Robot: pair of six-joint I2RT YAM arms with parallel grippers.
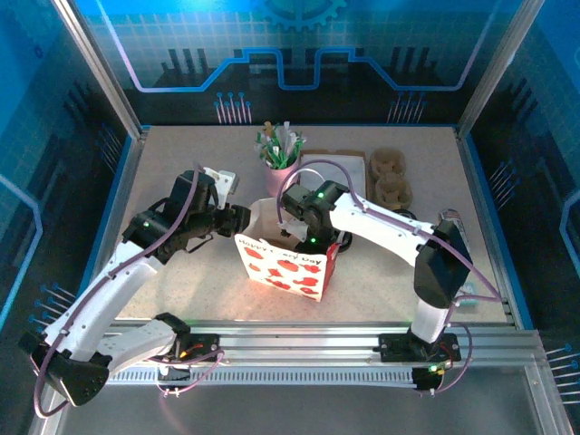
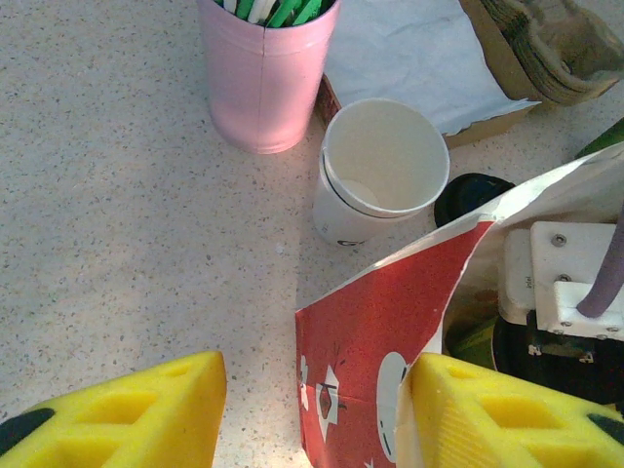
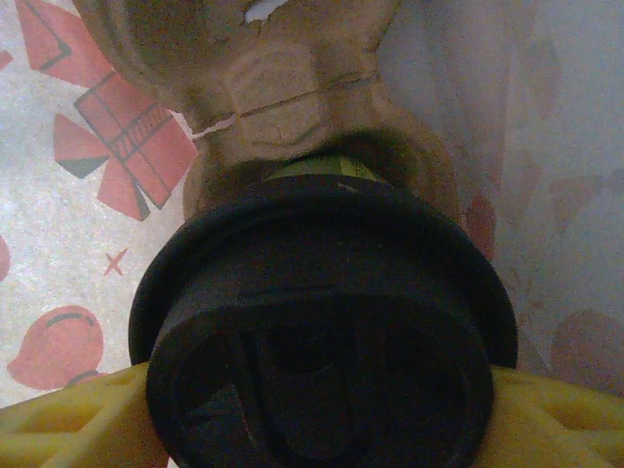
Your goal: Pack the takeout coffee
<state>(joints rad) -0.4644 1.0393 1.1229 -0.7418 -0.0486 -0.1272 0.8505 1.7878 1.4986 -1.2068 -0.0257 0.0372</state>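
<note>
Your right gripper (image 3: 318, 421) is down inside the paper bag (image 1: 288, 265). One yellow finger sits at 8 o'clock and the other at 4 o'clock of the takeout coffee (image 3: 322, 341). You are looking straight down on the coffee, so its black lid hides the cup body. In this close, murky view you cannot tell whether the fingers press the lid or stand just clear of it. The coffee sits on one brown pulp carrier (image 3: 283, 88) that runs off toward 12 o'clock, with the bag's printed walls on both sides.

Your left gripper (image 2: 312, 395) stands wide and clamps nothing. Its right finger (image 2: 507, 419) is hooked inside the bag's mouth against the red-and-white wall. Its left finger is outside, over the bare table (image 2: 117, 244).

Outward from the bag in the top view:
- At 12 o'clock stands one pink cup (image 1: 279, 168), holding green and white sticks too bunched to count.
- At 1 o'clock lies one shallow tray (image 1: 333, 169) with a white sheet in it.
- At 2 o'clock is a stack of spare carriers (image 1: 391, 177), showing two wells.

In the left wrist view, what look like two white paper cups (image 2: 380, 166), nested and empty, stand between the pink cup and the bag. One loose black lid (image 2: 473, 195) lies just beside them at 3 o'clock.
</note>
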